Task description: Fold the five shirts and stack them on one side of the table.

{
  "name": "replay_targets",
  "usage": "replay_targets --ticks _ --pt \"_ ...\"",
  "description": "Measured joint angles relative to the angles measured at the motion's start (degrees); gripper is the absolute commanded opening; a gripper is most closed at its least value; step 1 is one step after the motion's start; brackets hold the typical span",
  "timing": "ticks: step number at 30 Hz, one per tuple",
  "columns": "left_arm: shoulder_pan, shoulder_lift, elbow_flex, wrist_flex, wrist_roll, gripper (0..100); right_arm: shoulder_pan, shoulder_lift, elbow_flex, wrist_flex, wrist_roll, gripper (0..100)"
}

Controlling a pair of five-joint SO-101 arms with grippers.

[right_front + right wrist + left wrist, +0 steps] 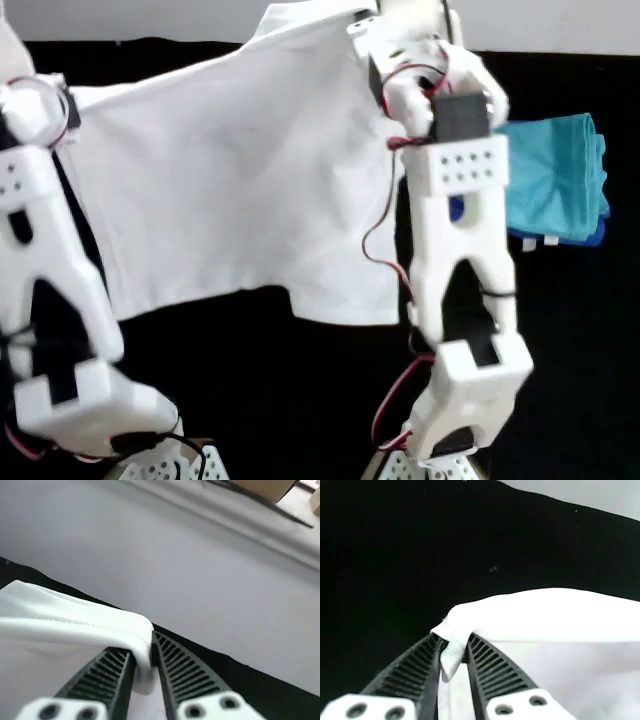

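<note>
The left gripper [454, 652] and right gripper [142, 660] each pinch a bunched edge of the white shirt [230, 190]. Limp and light, it likely handles best by its corners.

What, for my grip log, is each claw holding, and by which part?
Both pinch the white shirt: left claw a bunched edge, right claw another bunched edge.

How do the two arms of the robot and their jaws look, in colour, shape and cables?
The left arm and the right arm are white plastic links with cut-out openings. The right arm carries a black motor block, a panel with rows of small holes and thin red and black cables. The jaws are black and ribbed, on white bases with round holes.
</note>
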Motion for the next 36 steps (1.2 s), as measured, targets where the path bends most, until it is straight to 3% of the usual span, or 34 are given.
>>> replay_targets --ticks 8,20,25,32,36 --pt "1.4 18.3 -13.2 3.0 -1.6 1 0.0 12.1 0.2 -0.8 0.0 0.5" --pt "1.4 29.5 -13.9 5.0 -1.8 1 -0.4 25.9 0.4 -1.1 -6.3 0.5" --pt "1.4 30.1 -13.9 10.9 -2.1 1 -0.6 26.0 0.4 8.9 -6.5 0.5" --pt "1.4 30.1 -13.9 23.6 -12.3 1 -0.6 26.0 -4.7 24.3 -6.7 0.5" --pt "0.7 30.1 -13.9 26.5 -13.8 1 -1.0 26.0 -6.7 31.7 -6.7 0.5"
